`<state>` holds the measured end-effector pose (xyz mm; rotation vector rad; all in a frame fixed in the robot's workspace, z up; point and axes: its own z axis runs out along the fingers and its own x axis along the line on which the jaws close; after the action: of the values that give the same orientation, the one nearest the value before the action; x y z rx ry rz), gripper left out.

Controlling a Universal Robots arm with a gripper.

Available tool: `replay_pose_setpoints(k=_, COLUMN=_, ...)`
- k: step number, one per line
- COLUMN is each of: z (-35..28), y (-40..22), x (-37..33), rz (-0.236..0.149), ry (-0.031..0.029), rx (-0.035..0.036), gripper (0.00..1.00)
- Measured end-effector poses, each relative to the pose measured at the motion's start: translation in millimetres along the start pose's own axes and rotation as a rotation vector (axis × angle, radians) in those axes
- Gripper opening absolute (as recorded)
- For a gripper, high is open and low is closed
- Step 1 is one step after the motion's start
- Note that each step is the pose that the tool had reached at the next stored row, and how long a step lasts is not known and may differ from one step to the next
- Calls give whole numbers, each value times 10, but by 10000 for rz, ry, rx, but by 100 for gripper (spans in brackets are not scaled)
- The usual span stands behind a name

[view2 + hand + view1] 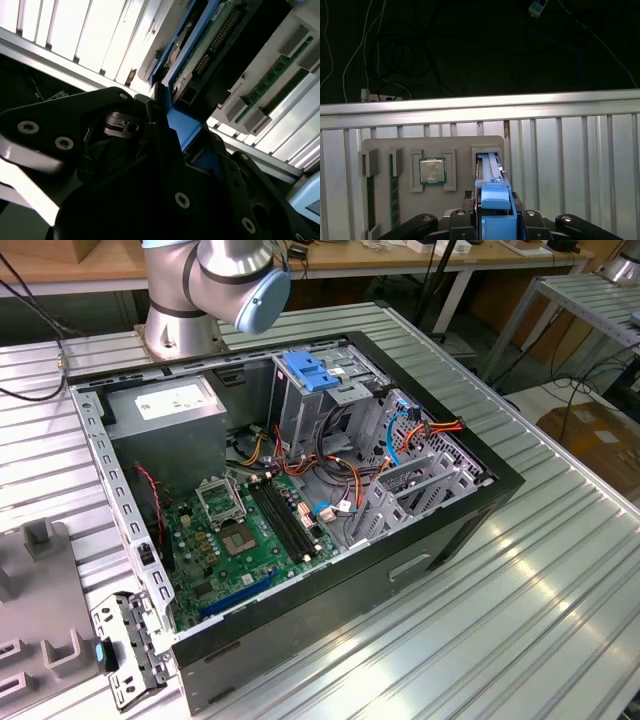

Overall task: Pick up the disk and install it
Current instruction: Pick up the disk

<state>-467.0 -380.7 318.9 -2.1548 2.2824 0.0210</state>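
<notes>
Grasping step — pick-up | gripper (495, 216) closed on disk (491, 170) rail, disk edge-up in tray (385, 144) slot | lift likely needs straight pull — no tilt

Above the drive cage (310, 390) the case (300, 620) lies open; tangled cables (340, 478) crowd beside it, the arm (215, 285) stands behind.

Even overhead light is recorded in the exterior view, with glare streaks on the ribbed table (540, 580). In the second wrist view the slats (75, 35) are overexposed.
</notes>
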Motion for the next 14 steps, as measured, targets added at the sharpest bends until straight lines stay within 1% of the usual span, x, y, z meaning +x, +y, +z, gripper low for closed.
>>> replay_pose_setpoints(k=1, z=-90, y=1, x=-1, rz=1, ry=0, rx=-1, gripper=37)
replay_pose_setpoints(k=2, z=-145, y=1, x=-2, rz=0, ry=0, rx=-1, gripper=37)
replay_pose_setpoints(k=3, z=-262, y=2, x=-3, rz=0, ry=1, rx=-1, gripper=37)
replay_pose_setpoints(k=5, z=-389, y=3, x=-4, rz=0, ry=0, rx=-1, gripper=37)
replay_pose_setpoints(k=7, z=-480, y=4, x=-5, rz=0, ry=0, rx=-1, gripper=37)
replay_pose_setpoints(k=11, z=-578, y=5, x=-6, rz=0, ry=1, rx=-1, gripper=37)
replay_pose_setpoints(k=13, z=-657, y=5, x=-8, rz=0, ry=0, rx=-1, gripper=37)
replay_pose_setpoints(k=14, z=-679, y=5, x=-8, rz=0, ry=0, rx=-1, gripper=37)
